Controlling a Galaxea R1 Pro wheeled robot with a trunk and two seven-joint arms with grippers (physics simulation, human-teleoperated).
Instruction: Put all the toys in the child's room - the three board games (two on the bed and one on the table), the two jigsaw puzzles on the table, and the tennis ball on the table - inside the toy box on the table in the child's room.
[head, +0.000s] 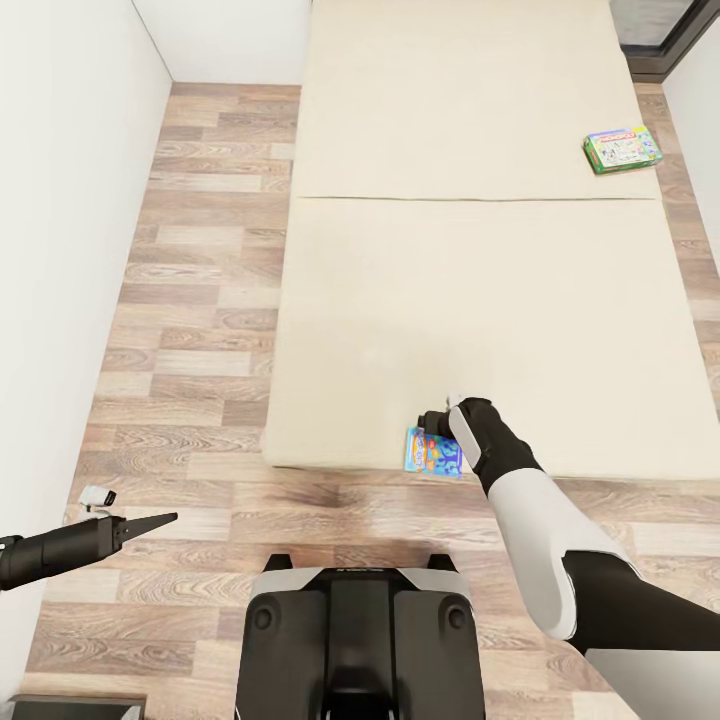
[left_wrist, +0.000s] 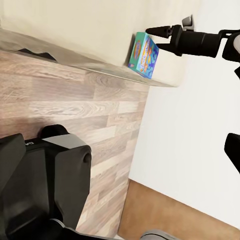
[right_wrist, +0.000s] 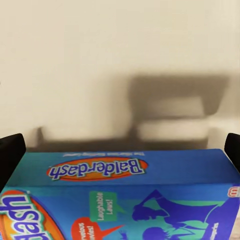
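Blue Balderdash board game (head: 432, 451) lying flat at the near edge of the bed (head: 480, 300), directly under the right tool (head: 437, 419). Tool fingers spread apart, one at each side of the box in the right wrist view, nothing clamped yet. Monopoly box (head: 622, 149) well away, far right. Left tool (head: 150, 521) off over the floor, fingers spread open.

Head camera looks steeply down — both wrist cameras share the blue game box (right_wrist: 125, 200).
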